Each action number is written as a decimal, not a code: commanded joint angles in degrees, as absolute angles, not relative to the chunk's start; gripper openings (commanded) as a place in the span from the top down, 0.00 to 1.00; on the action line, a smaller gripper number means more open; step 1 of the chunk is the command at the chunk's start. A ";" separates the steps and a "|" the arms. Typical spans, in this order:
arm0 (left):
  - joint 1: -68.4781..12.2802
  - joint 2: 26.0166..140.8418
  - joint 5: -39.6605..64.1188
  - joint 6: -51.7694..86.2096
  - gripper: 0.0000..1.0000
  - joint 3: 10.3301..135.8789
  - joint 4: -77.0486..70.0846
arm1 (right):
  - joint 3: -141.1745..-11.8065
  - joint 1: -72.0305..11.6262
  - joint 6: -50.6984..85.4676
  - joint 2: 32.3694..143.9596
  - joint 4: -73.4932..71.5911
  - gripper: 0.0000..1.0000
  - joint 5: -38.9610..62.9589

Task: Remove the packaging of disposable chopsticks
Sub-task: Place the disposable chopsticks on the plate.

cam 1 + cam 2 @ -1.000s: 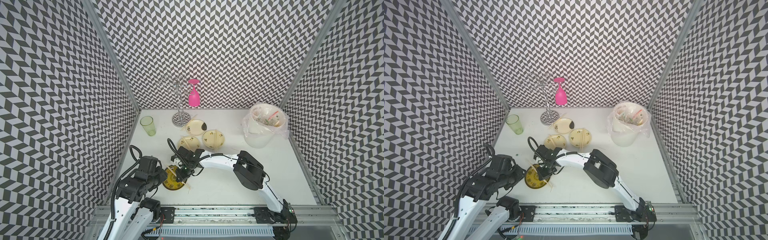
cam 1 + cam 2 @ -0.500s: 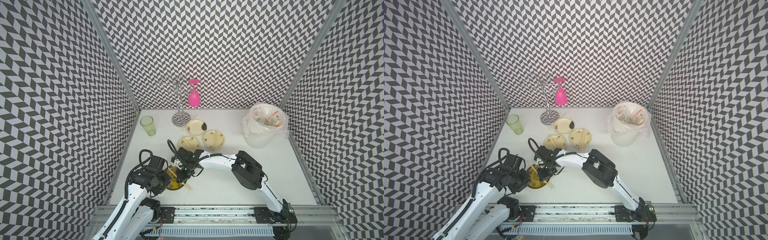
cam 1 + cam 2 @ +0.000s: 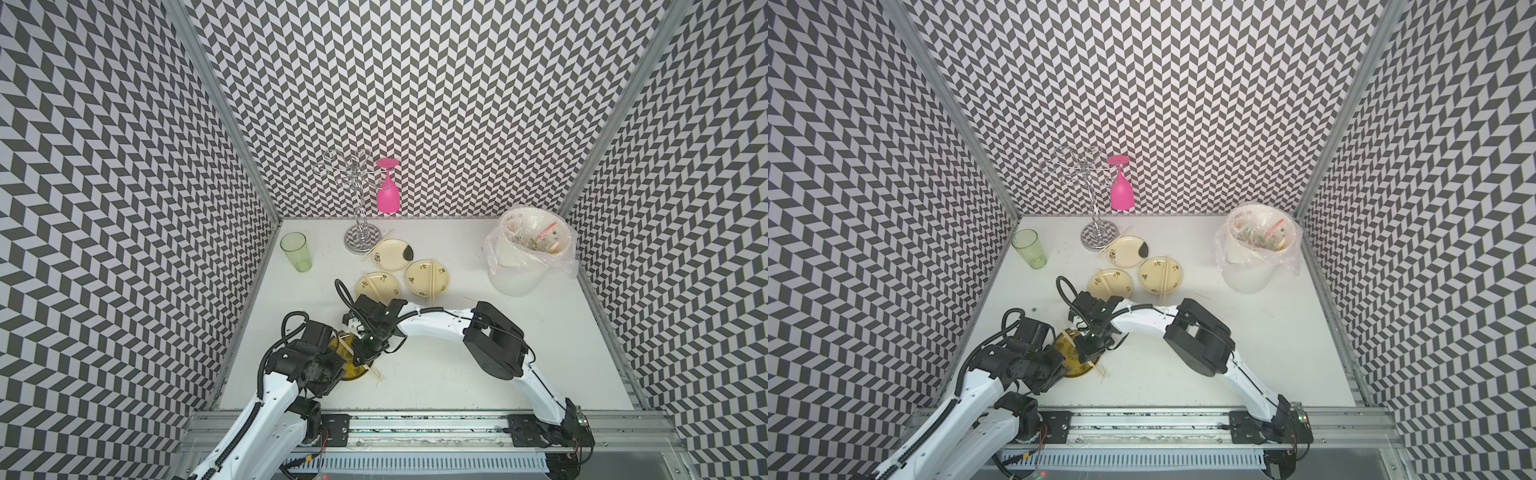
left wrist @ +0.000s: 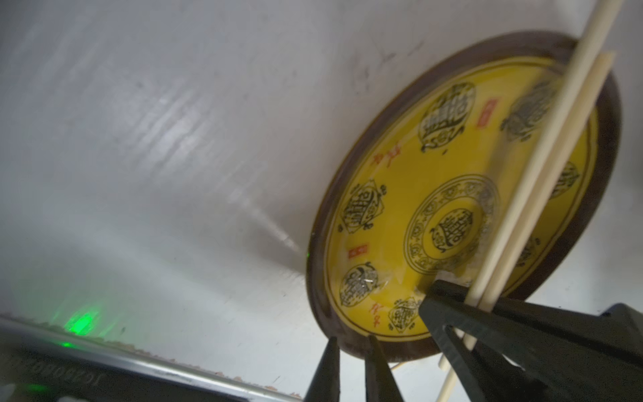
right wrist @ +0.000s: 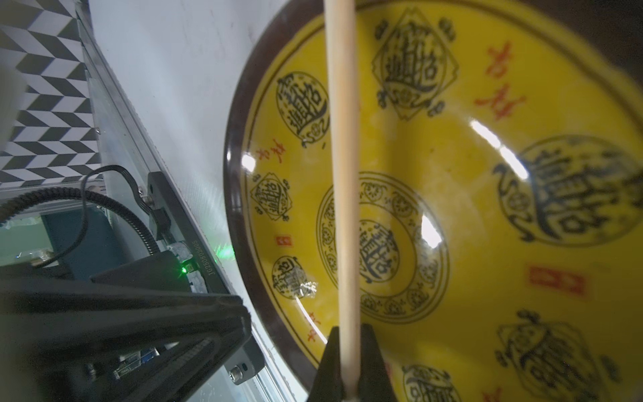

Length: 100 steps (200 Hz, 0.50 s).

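A yellow plate (image 3: 353, 374) (image 4: 348, 181) with a dark rim lies near the table's front left. My right gripper (image 5: 349, 329) (image 3: 365, 353) is shut on a pair of pale disposable chopsticks (image 5: 342, 174) (image 4: 542, 167) and holds them slanting over the plate. A scrap of crinkled clear packaging (image 5: 302, 289) (image 4: 368, 280) glints on the plate beneath the sticks; how far it reaches is hard to make out. My left gripper (image 4: 352, 339) hovers at the plate's near rim, its jaws a narrow gap apart with nothing visible between them. In both top views the left wrist hides its fingers.
Three cream plates (image 3: 377, 286) (image 3: 428, 277) (image 3: 392, 254) with bare chopsticks on them sit mid-table. A green cup (image 3: 296, 251) stands at the left wall. A wire rack with a pink glass (image 3: 388, 195) stands at the back, and a bag-lined white bin (image 3: 528, 253) at the back right.
My left arm has swung in to the yellow plate and its jaws have narrowed. The right gripper has kept its hold on the chopsticks in the same place.
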<state>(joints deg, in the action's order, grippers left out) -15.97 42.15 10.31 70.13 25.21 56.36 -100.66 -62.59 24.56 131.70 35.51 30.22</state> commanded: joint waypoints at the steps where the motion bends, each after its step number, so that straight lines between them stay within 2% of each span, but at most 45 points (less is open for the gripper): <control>1: -15.56 43.09 8.31 71.66 0.83 26.02 53.36 | -101.37 -62.74 24.90 132.62 35.29 0.91 30.02; 100: -13.82 48.24 5.45 70.84 0.82 26.24 47.87 | -101.56 -62.67 24.88 132.86 35.29 0.86 30.08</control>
